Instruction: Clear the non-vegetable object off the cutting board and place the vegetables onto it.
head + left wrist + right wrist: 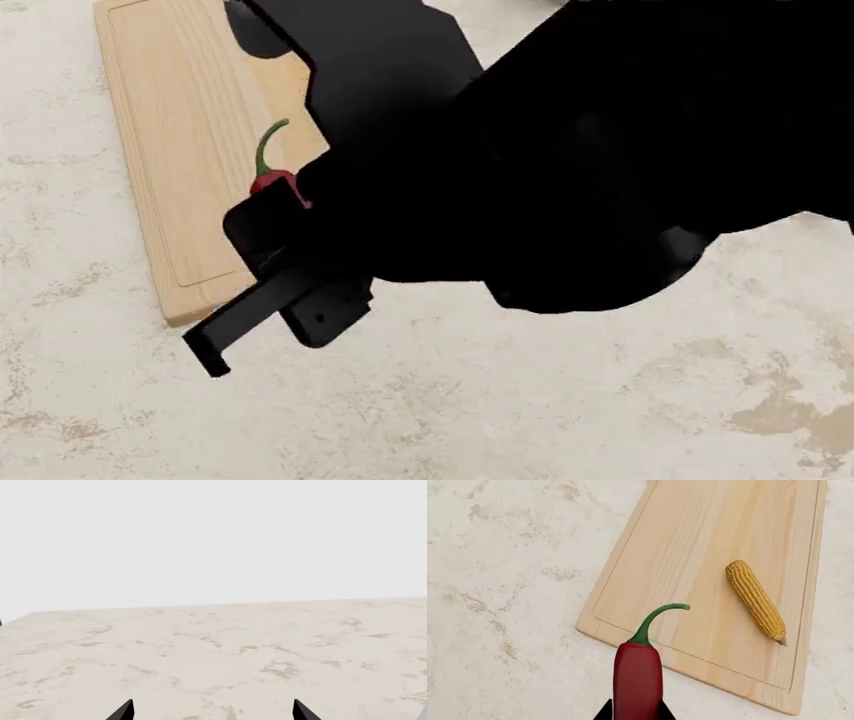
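Note:
My right gripper (635, 713) is shut on the dark-red chilli (637, 680), whose green stem curves out ahead of the jaws. It holds the chilli above one end of the light-wood cutting board (694, 555). The corn cob (755, 601) lies on the board, apart from the chilli. In the head view the chilli (276, 182) shows over the board (174, 150), and my black right arm (561, 160) hides much of the board and the corn. My left gripper (212, 712) is open and empty over bare marble. The yellow-brown lump is out of view.
The marble countertop (534, 400) surrounds the board. Its far edge (213, 605) shows in the left wrist view against a blank white background.

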Controlling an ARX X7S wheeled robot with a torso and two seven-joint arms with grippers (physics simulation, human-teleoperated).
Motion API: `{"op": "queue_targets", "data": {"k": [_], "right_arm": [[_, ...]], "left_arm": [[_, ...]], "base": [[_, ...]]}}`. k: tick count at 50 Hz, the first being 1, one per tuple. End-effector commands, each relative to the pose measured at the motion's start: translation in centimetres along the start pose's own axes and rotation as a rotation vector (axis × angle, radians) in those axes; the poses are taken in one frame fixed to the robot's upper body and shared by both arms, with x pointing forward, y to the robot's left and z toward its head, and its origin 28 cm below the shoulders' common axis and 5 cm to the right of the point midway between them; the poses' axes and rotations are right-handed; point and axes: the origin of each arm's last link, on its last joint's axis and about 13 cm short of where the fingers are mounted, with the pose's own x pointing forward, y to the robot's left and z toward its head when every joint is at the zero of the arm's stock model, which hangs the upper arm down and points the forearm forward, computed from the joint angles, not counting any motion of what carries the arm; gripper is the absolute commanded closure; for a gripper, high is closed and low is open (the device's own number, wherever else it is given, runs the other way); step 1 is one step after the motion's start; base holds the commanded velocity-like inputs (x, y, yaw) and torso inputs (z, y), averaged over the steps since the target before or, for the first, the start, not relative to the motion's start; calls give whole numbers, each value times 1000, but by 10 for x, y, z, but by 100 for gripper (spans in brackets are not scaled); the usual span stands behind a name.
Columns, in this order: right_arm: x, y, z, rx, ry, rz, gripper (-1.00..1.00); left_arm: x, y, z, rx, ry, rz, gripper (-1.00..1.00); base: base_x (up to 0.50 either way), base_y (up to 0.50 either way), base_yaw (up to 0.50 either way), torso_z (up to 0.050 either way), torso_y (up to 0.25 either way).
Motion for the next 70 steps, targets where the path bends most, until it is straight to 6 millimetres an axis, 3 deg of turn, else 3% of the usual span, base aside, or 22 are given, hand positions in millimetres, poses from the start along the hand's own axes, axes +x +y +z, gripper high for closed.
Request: {"op": "queue_targets", "data": {"k": [1, 21, 31, 41, 48, 49, 60, 70], "right_arm": [[11, -9, 38, -83, -40, 57, 100], [65, -24, 62, -94, -99, 141, 100], [96, -38, 63, -68, -80, 146, 100], [128, -41, 45, -69, -14, 147, 100], [137, -40, 39, -75, 7, 155, 100], [134, -41, 42, -76, -6, 150, -100], [118, -42, 56, -107, -38, 105, -100], [51, -31, 70, -153, -117, 37, -100]], "left_arm": [[3, -4, 1, -18, -10, -32, -100], [5, 0, -3, -20, -2, -20, -100], [4, 2, -6, -18, 1, -12, -100], [4, 4, -8, -15, 6, -7, -100], [5, 4, -9, -16, 8, -5, -100], [5, 4, -9, -18, 8, -5, -100], [4, 5, -6, -21, 3, -2, -100], [3, 5, -4, -17, 1, -1, -100]], "base": [[0, 0, 0, 0, 0], [0, 0, 0, 0, 0], [0, 0, 0, 0, 0], [0, 0, 0, 0, 0], [0, 0, 0, 0, 0], [0, 0, 0, 0, 0], [0, 0, 0, 0, 0], [0, 0, 0, 0, 0]]}}
